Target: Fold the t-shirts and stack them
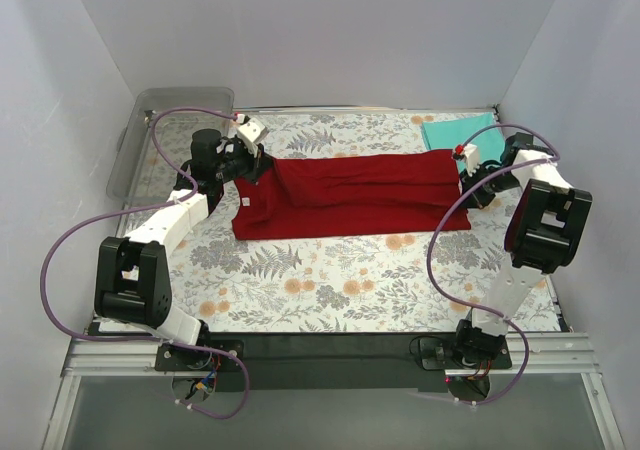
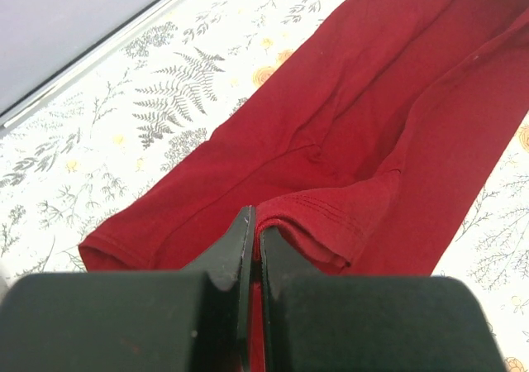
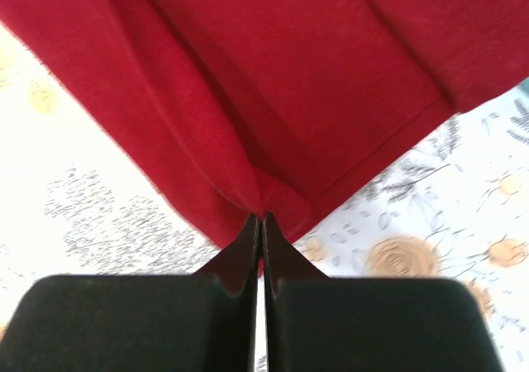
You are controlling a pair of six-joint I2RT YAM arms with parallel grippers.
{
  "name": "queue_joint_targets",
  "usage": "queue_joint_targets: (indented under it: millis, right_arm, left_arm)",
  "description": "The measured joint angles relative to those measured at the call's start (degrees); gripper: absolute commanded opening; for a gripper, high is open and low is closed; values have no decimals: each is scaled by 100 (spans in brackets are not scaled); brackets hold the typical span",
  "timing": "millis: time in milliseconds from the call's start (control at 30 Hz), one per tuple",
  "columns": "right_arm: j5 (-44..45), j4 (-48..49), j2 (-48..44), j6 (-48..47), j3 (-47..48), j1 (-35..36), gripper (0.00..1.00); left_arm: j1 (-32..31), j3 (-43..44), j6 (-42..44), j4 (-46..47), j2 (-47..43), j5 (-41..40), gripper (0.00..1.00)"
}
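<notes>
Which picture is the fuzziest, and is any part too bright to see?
Right wrist view: fuzziest, the red shirt soft-edged and the tablecloth at left washed out nearly white. Left wrist view: sharper, fern prints crisp, only the close-up left hand blurry. Top view: evenly lit, no glare.

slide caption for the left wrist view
Left tool pinching a fold of the dark red t-shirt on the floral-print table
</notes>
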Motion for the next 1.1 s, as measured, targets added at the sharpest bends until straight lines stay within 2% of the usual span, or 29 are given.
queue_joint_targets:
  millis: [400,667,933,1100]
  right_arm:
    - [0,-24,-1484,-87,-1021,-76,1]
    - [2,-87,-1932,-197,-1484,-85,1]
    - [-11,-109,-1978,-186,-1534,-247,1]
    - [-149,-146,-1252,-15,-1069,-308,1]
  left_arm:
    - [46,-2,35,175,0,39,0]
    - [127,-9,35,234,-2,48,0]
    - [164,-46,35,365,28,116,0]
    - [168,-46,35,442,308,170,0]
